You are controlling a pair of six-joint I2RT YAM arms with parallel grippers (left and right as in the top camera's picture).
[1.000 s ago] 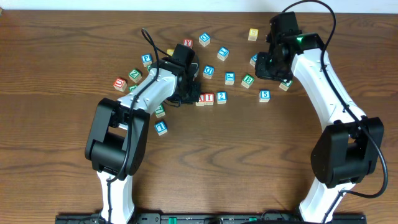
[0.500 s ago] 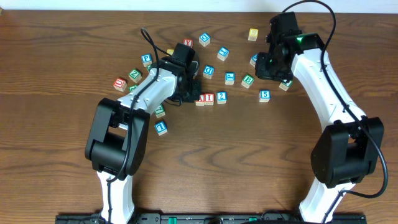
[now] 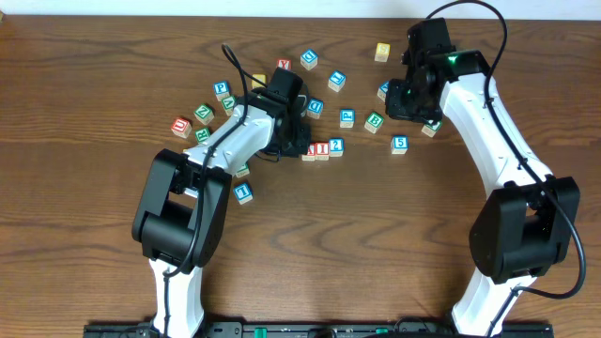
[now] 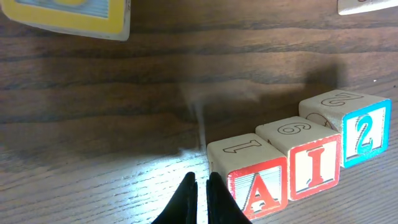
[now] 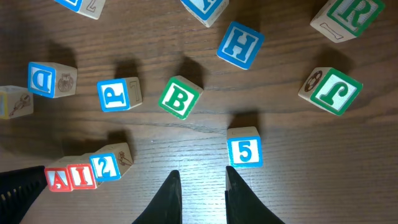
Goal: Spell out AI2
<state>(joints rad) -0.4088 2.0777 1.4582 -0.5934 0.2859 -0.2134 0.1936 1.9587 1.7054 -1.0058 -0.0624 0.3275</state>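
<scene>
- overhead: a cube [image 3: 308, 150], i cube [image 3: 321, 149] and 2 cube [image 3: 335, 146] stand touching in a row mid-table, reading ai2; i judge the spelling done.
- left wrist: my left gripper [image 4: 200, 185], fingers together and empty, sits just beside the a cube.
- right wrist: my right gripper [image 5: 202, 180], fingers slightly apart, holds nothing near the 5 cube [image 5: 244, 151]; i judge only pulling clear is left.

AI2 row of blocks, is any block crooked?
Yes, a little. The red-bordered wooden A cube and red-bordered wooden I cube line up, but the blue-bordered wooden 2 cube is set back slightly, so the row looks bent.
</scene>
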